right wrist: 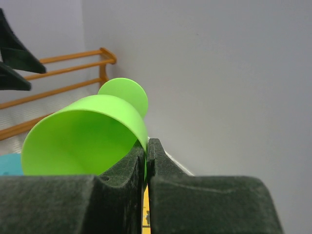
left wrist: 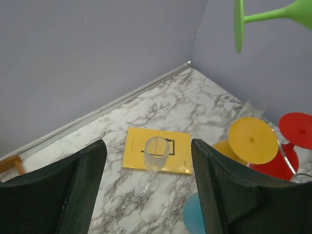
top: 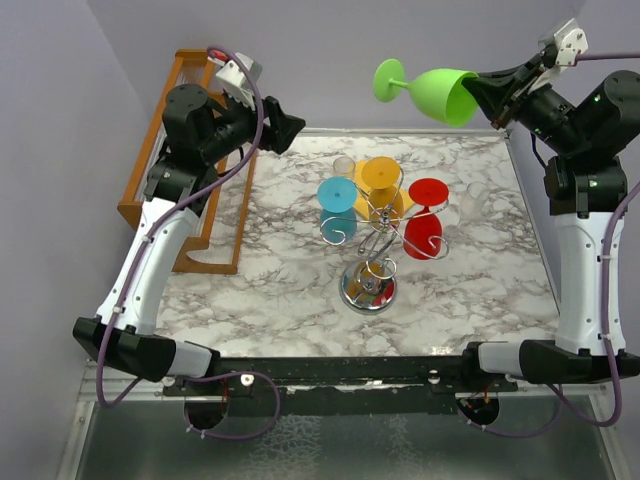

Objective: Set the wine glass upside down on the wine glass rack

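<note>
My right gripper [top: 478,92] is shut on the rim of a green wine glass [top: 440,92]. It holds the glass on its side, high above the table's back right, foot pointing left. In the right wrist view the fingers [right wrist: 146,146] pinch the bowl's wall [right wrist: 83,136]. The chrome wire wine glass rack [top: 372,250] stands mid-table on a round mirror base [top: 368,288]. Blue [top: 337,205], yellow [top: 380,178] and red [top: 425,215] glasses hang on it upside down. My left gripper [top: 290,128] is open and empty, up at the back left. The green glass's foot shows in the left wrist view [left wrist: 239,24].
A clear glass [left wrist: 156,156] stands by a yellow pad [left wrist: 180,158] behind the rack. Another clear glass [top: 476,195] stands to the right of the rack. An orange wooden slatted rack [top: 190,160] lies along the left wall. Walls close the back and both sides.
</note>
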Available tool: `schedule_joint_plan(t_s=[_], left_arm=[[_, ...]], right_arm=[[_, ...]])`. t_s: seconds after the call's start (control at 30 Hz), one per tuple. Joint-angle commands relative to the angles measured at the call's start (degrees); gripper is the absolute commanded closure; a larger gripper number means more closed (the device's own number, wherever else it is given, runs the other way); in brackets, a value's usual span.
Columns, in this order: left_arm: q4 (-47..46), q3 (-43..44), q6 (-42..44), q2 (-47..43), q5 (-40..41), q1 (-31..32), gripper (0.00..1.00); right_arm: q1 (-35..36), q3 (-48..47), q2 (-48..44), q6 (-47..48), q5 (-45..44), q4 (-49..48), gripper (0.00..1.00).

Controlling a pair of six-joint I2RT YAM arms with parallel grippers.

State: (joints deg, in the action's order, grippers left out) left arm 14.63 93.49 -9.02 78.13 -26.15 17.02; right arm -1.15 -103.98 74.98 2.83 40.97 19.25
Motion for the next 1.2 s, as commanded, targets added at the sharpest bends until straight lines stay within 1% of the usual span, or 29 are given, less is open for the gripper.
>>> schedule_joint_plan(t_s=[0.0, 0.17, 0.37, 0.47, 0.6, 0.83, 0.97, 1.17], left_arm=[[-3.1, 4.7, -5.3, 1.9, -3.8, 3.4, 0.27], [-1.8, 8.6, -6.9, 4.6, -3.0, 8.6, 0.27], [-0.2, 12.8, -8.5, 7.9, 0.3, 11.8, 0.27], [0.1, 13.8, -9.5, 9.2, 1.9, 12.7, 0.28], [0.4, 15.1, -10.3, 11.0, 2.9, 13.3, 0.37], [0.6, 16.3, -10.5, 12.5, 3.8, 13.4, 0.63], [0.3, 16.4, -10.7, 13.0, 3.4, 13.4, 0.75], [-0.1, 16.3, -10.6, 13.1, 3.3, 13.4, 0.83]], right_arm=[[1.7, 0.4, -1.4, -7.5, 7.3, -5.2, 0.99], [4.8, 1.1, -1.9, -7.1, 5.6, -4.4, 0.99], [6.4, 1.6, -1.8, -6.0, 4.8, -3.7, 0.99], [6.6, 2.1, -1.7, -5.7, 4.8, -3.6, 0.99], [6.9, 2.5, -1.6, -5.5, 5.6, -3.5, 0.99], [7.0, 2.7, -1.8, -4.6, 5.2, -3.3, 0.99], [7.1, 2.9, -1.6, -4.4, 5.3, -3.3, 0.99], [7.1, 3.6, -1.6, -4.3, 5.4, -3.4, 0.99]])
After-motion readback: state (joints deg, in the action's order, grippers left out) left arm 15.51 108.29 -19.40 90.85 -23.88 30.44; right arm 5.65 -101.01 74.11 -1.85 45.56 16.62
